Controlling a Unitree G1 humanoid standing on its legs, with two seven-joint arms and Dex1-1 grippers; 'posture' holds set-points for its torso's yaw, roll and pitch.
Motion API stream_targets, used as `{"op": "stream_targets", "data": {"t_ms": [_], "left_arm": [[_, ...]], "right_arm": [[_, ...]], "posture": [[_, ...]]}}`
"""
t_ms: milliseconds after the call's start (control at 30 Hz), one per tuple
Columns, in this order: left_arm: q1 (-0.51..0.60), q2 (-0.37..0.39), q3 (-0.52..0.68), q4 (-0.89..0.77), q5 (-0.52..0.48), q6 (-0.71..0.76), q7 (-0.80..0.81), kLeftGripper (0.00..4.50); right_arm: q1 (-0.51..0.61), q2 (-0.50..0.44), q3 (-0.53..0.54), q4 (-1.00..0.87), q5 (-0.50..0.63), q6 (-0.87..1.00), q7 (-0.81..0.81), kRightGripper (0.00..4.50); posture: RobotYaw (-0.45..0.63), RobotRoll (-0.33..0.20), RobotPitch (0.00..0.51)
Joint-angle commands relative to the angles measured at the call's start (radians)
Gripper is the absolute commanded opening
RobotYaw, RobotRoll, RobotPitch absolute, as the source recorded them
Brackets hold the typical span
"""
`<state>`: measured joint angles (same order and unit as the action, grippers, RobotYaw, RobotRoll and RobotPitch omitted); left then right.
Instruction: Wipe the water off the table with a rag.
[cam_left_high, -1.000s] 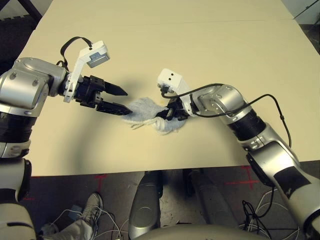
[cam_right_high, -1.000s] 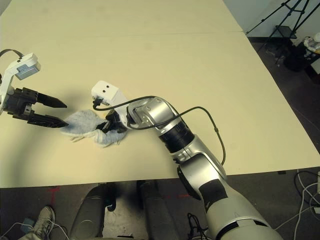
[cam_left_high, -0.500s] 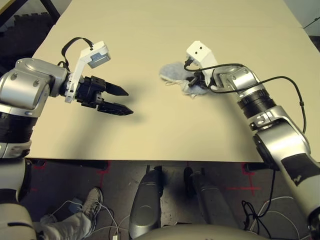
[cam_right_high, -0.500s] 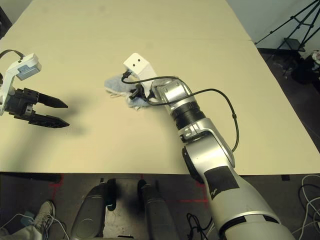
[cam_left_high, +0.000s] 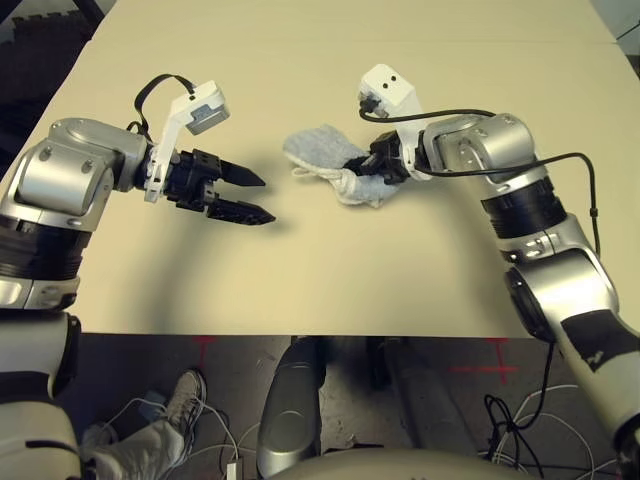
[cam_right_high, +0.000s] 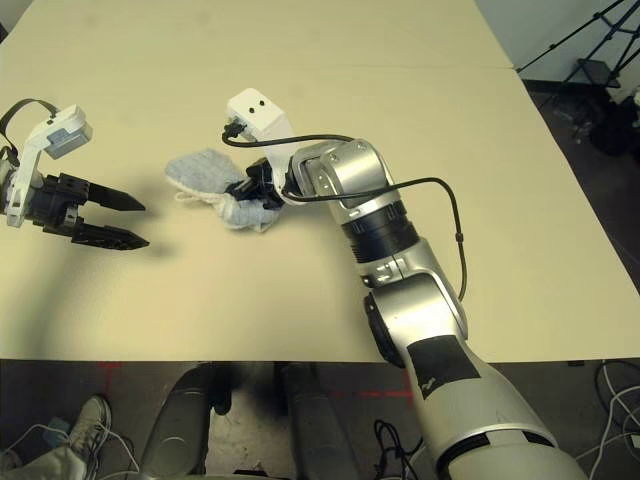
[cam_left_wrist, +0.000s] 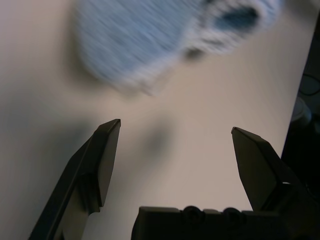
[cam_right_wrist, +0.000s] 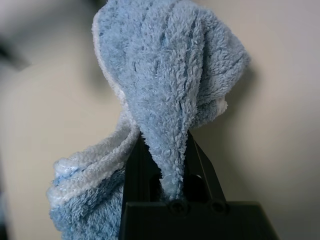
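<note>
Rag gripped, surface looks nearly dry

The right jaws (cam_left_high: 392, 160) pinch the rag (cam_left_high: 322, 150) mid-cloth, its folds spilling out both sides, over the surface (cam_left_high: 300, 280). No water is plain to see, so wiping seems well along; a last check may remain. The left jaws (cam_left_high: 268, 198) stand open, apart from it.

Apparently a robotics lab, with cables (cam_right_high: 605, 400), a black tripod (cam_right_high: 590, 50) and red tape marks (cam_left_high: 500, 365) on the floor (cam_left_high: 340, 400).
</note>
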<state>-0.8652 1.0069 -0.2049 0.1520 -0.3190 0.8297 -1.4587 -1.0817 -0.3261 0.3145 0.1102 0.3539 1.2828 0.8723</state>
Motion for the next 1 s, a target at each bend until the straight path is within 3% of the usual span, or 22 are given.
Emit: {"op": "stream_targets", "data": {"t_ms": [33,267,433,767,1000], "left_arm": [[-0.012,-0.009,-0.013,0.027,0.020,-0.024,0.003,4.50],[-0.035,-0.031,-0.014,0.071,0.043,-0.050,0.013,4.50],[-0.034,-0.030,-0.007,0.066,0.044,-0.044,0.012,4.50],[-0.031,-0.033,-0.005,0.062,0.045,-0.038,0.014,4.50],[-0.034,-0.042,-0.007,0.068,0.048,-0.043,0.015,4.50]], "right_arm": [[0.051,-0.002,0.053,-0.098,0.069,0.087,0.023,0.22],[0.094,0.028,0.092,-0.057,0.094,0.104,0.008,0.22],[0.112,0.022,0.120,0.041,0.023,0.017,-0.039,0.22],[-0.035,0.047,-0.101,0.512,-0.126,-0.330,-0.323,0.22],[-0.100,0.000,-0.143,0.711,-0.232,-0.506,-0.444,0.22]], "posture": [[0.28,0.000,0.303],[0.28,0.000,0.303],[0.28,0.000,0.306],[0.28,0.000,0.309],[0.27,0.000,0.306]]}}
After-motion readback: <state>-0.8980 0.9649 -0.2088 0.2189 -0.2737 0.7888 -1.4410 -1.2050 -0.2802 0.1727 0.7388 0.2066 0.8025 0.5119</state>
